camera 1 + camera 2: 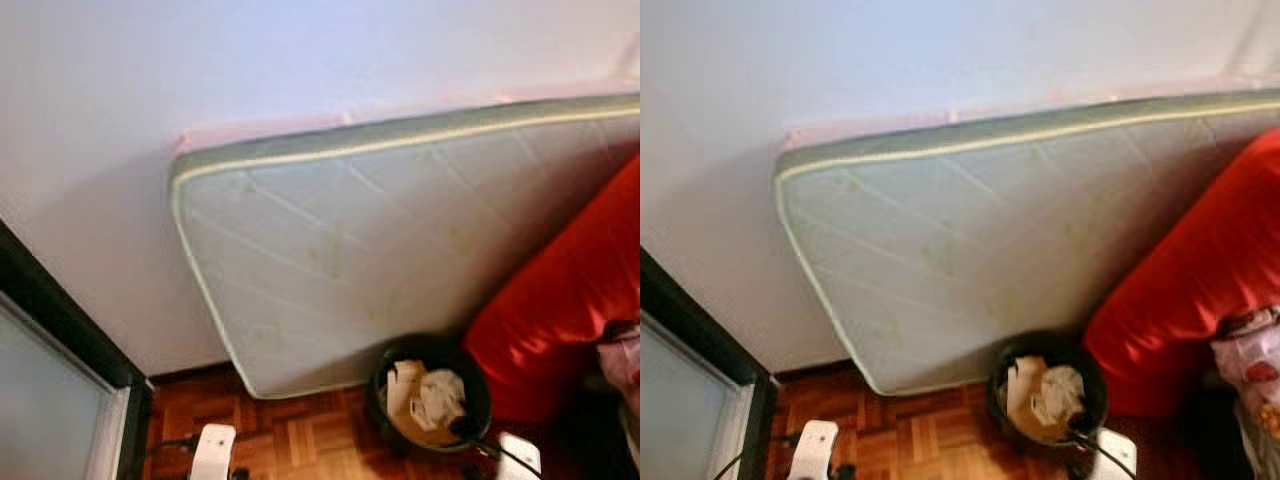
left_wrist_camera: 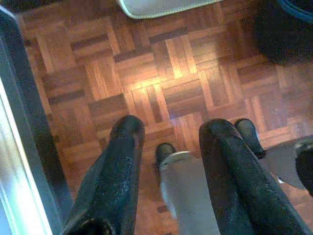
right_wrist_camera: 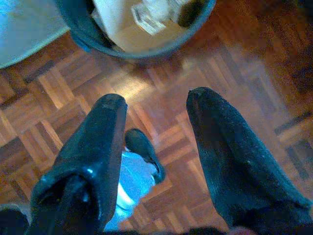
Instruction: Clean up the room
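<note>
1. While the head camera is looking down, the left eye view is showing a pale quilted mattress point(image 1: 400, 250) leaning against a white wall point(image 1: 120, 90), with a red cushion point(image 1: 560, 300) touching its lower right part. A dark round bin point(image 1: 432, 395) is standing on the parquet floor point(image 1: 300, 440) just below the mattress edge, holding crumpled paper point(image 1: 437, 397) and brown card. A dark door frame point(image 1: 60, 330) is running down the far left.

2. As the right eye view is showing the same scene, a patterned cloth point(image 1: 1255, 360) is lying at the right edge beside the red cushion, well away from the bin.

3. Along the left wrist view, the left gripper point(image 2: 171, 142) is hanging over bare parquet with its two black fingers spread apart and nothing between them. The mattress corner point(image 2: 161, 7) is lying well ahead of the fingertips, and the robot's own foot point(image 2: 188, 191) is showing below.

4. Along the right wrist view, the right gripper point(image 3: 155, 103) is holding its fingers wide apart and empty. The bin point(image 3: 142, 51) is sitting just ahead of the fingertips, near but apart, its paper scraps point(image 3: 151, 12) lying inside on brown card.
</note>
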Motion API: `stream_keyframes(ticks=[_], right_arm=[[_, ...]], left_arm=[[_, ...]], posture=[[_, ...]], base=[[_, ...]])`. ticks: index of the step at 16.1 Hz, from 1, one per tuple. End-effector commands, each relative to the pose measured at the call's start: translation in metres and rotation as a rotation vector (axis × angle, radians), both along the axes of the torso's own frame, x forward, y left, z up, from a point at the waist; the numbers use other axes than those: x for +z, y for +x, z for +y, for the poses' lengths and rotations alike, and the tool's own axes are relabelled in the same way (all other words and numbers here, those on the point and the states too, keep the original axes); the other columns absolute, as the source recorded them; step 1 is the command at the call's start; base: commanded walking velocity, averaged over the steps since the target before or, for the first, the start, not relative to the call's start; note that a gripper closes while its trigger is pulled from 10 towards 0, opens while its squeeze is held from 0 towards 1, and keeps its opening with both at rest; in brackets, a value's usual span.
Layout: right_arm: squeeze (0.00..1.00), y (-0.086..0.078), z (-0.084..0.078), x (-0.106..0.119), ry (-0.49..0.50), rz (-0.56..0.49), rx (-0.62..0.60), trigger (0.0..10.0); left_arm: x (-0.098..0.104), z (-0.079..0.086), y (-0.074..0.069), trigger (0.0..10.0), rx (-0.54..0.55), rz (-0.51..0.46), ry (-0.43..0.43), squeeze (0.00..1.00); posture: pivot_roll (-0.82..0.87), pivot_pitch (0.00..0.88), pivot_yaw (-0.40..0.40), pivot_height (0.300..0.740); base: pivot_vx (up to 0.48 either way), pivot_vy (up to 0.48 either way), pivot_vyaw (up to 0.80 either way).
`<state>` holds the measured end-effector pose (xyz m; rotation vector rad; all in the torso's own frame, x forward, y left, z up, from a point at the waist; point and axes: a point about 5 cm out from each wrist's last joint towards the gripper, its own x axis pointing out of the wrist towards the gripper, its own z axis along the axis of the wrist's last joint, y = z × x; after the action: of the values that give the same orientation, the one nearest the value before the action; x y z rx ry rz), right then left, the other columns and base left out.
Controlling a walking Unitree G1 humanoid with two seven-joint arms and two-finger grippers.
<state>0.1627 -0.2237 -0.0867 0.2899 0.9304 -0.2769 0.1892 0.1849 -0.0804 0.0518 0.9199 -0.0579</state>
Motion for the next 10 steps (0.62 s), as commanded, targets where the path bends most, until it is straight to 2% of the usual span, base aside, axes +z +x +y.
stream_keyframes(ticks=[1, 5, 7, 10], right_arm=[[0.0, 0.002, 0.006, -0.001, 0.006, -0.002, -0.006, 10.0], [0.0, -0.001, 0.011, -0.003, 0.001, 0.018, -0.002, 10.0], [0.0, 0.001, 0.017, -0.004, -0.006, 0.031, 0.02, 10.0], [0.0, 0.003, 0.02, -0.003, 0.001, 0.026, 0.019, 10.0]], left_arm=[[-0.004, 0.009, -0.01, 10.0, 0.019, 0.041, 0.016, 0.0], [-0.003, 0.015, -0.01, 10.0, 0.039, 0.043, 0.022, 0.0], [0.0, 0.023, -0.005, 10.0, 0.068, 0.024, 0.031, 0.0], [0.001, 0.027, -0.006, 10.0, 0.065, 0.026, 0.042, 0.0]], posture=[[-0.02, 0.0, 0.027, 0.74], [0.0, 0.0, 0.02, 0.74], [0.02, 0.0, 0.039, 0.74], [0.02, 0.0, 0.049, 0.74]], base=[[0.0, 0.0, -0.79], [0.0, 0.0, -0.79], [0.0, 0.0, -0.79], [0.0, 0.0, -0.78]])
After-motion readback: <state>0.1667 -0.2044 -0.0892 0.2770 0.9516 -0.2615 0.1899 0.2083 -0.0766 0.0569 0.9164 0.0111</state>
